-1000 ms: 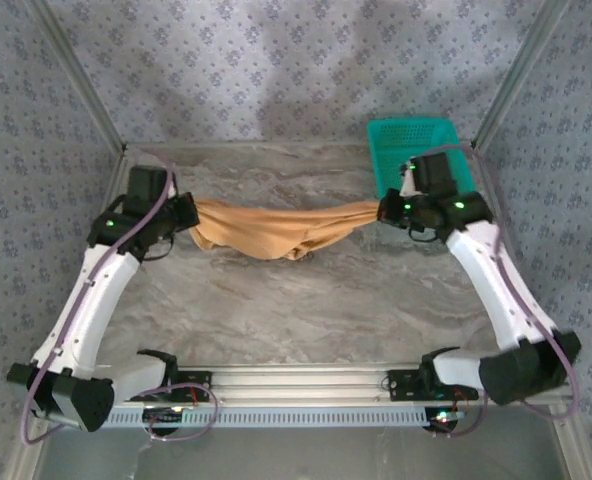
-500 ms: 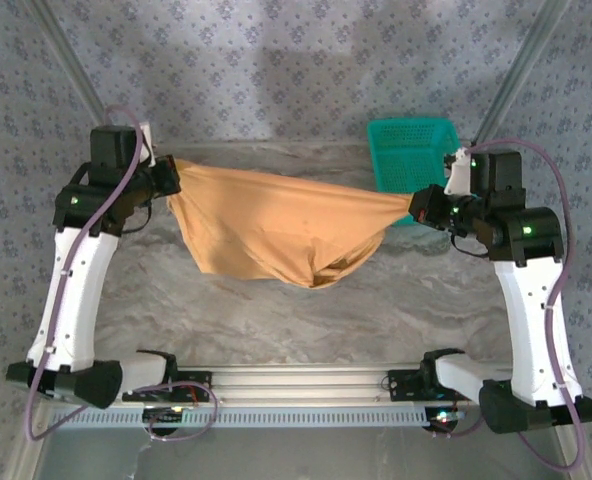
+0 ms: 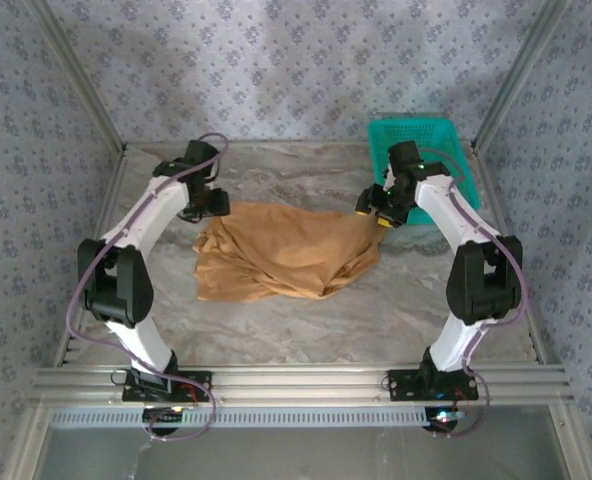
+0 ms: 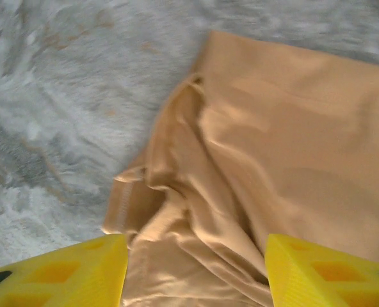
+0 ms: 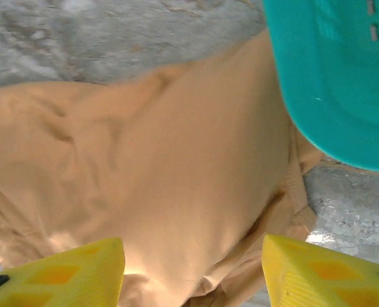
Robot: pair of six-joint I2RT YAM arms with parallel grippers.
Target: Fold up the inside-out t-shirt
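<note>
**On the tabletop: shirt spread out, no fold made yet**

In the middle of the tabletop (image 3: 306, 330) the inside-out t-shirt (image 3: 286, 262) lies in a rumpled, roughly flat heap, its right end just beside the teal basket (image 3: 416, 135). The left end effector (image 3: 216, 203) hovers over its far left corner and the right end effector (image 3: 373, 208) over its far right corner, both spread and gripping nothing. Creases and a bunched near edge suggest the flattening is only partly done, and every fold is left to make.
</note>
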